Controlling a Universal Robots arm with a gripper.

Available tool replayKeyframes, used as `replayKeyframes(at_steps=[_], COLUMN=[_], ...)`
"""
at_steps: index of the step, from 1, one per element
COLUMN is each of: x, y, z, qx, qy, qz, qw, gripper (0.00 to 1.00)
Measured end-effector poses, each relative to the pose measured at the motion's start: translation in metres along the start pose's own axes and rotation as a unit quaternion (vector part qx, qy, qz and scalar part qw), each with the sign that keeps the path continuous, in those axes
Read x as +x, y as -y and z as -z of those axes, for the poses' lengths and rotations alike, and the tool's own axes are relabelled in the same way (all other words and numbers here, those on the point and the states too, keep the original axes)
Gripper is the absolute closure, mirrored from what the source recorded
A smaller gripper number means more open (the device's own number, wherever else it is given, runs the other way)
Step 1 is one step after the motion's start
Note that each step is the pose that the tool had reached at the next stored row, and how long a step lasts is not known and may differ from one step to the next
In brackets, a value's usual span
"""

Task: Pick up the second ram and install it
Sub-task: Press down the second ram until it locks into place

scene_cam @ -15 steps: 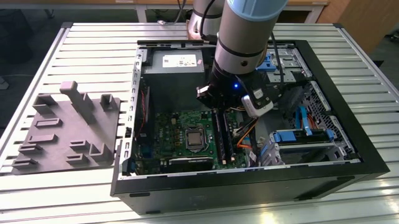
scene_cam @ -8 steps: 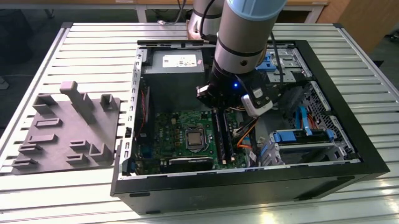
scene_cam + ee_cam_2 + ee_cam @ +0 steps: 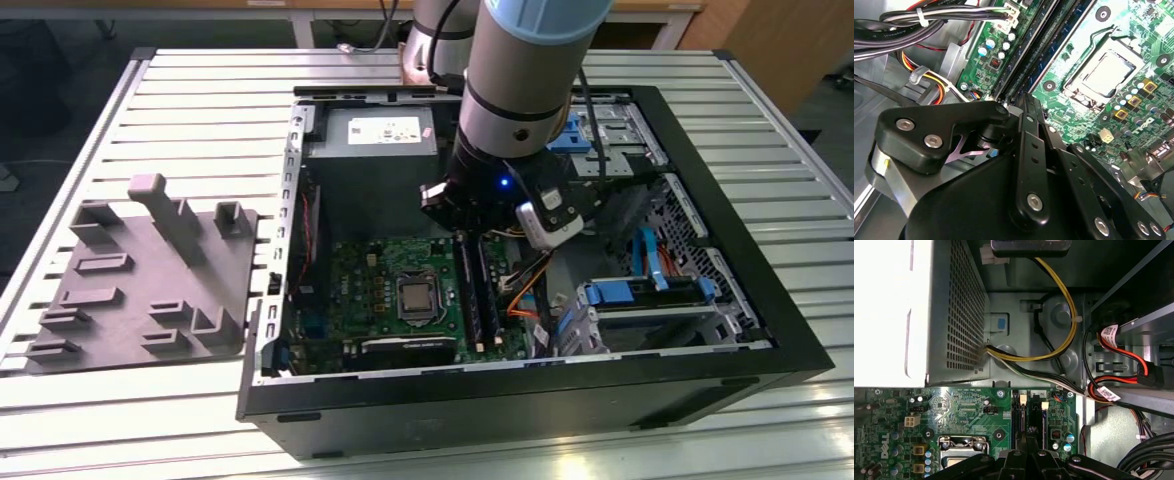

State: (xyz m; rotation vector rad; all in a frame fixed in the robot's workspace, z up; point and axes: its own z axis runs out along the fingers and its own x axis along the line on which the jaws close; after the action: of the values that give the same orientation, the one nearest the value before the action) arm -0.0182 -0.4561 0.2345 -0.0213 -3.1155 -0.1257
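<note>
Green motherboard point(image 3: 400, 290) fills the floor of the open case point(image 3: 694, 190), and I take it as my landmark. My gripper point(image 3: 470, 232) hangs low over the board's memory slots point(image 3: 478, 295), beside the CPU socket point(image 3: 418, 297). In both wrist views the black fingers point(image 3: 1026, 130) come together in a narrow line right above the slots, and they are shut or nearly so, but I cannot tell whether they pinch the ram. I can make out the ram in the slots. A grey tray point(image 3: 140, 280) sits on the bench point(image 3: 200, 80), well apart from the board, outside the case.
</note>
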Motion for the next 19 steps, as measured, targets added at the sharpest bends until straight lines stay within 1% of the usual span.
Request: replayKeyframes(at_steps=[10,19], x=[0.0,0.0], y=[0.0,-0.0009], z=[-0.0024,-0.0031], qx=[0.0,-0.0002], qy=[0.0,0.0], qz=[0.0,0.0], qw=[1.0,1.0], gripper=[0.89,0.89])
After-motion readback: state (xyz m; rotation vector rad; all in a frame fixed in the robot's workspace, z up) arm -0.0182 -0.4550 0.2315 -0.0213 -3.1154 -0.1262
